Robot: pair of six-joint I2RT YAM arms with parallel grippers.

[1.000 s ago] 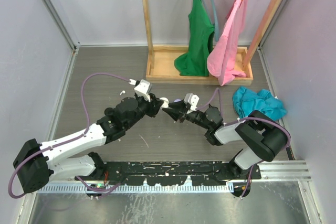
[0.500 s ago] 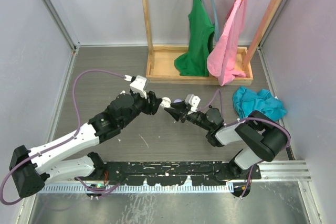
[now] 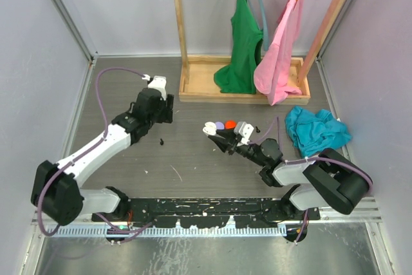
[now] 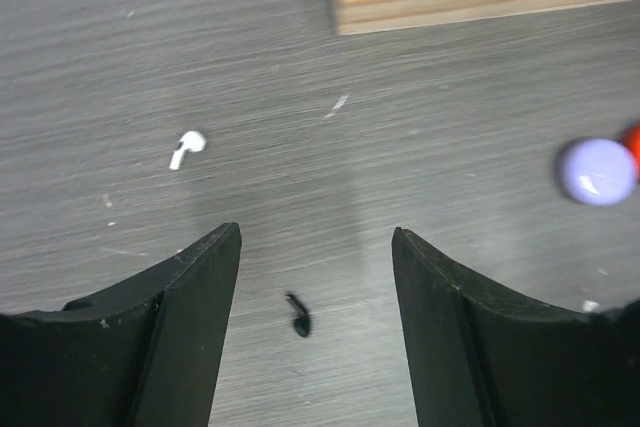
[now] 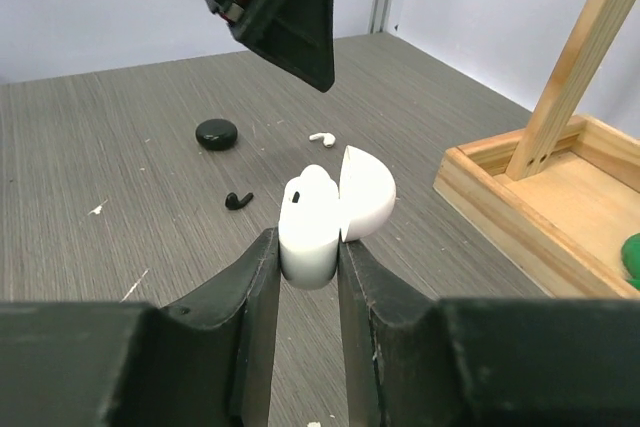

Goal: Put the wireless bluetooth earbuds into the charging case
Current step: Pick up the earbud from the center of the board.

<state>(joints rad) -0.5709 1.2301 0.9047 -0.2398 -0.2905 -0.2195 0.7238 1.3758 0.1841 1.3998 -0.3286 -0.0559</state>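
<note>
My right gripper (image 3: 215, 134) is shut on the white charging case (image 5: 318, 215), held above the table with its lid open. A white rounded piece with a dark slot shows at the case's mouth. My left gripper (image 4: 316, 237) is open and empty. It hangs over a black earbud (image 4: 298, 315), which lies on the table between the fingers. A white earbud (image 4: 186, 147) lies beyond it. Both buds also show in the right wrist view, the black one (image 5: 238, 200) and the white one (image 5: 321, 135). In the top view the black bud (image 3: 161, 140) lies just near of the left gripper (image 3: 161, 114).
A lilac disc (image 3: 219, 124) and a red disc (image 3: 230, 123) lie by the case. A black disc (image 5: 216, 133) lies farther left. A wooden rack base (image 3: 241, 88) with green and pink garments stands at the back. A teal cloth (image 3: 317, 127) lies at the right.
My left gripper has drawn away from the case, moving left and back, and now hangs open over the black earbud. My right gripper still holds the case, shifted slightly nearer.
</note>
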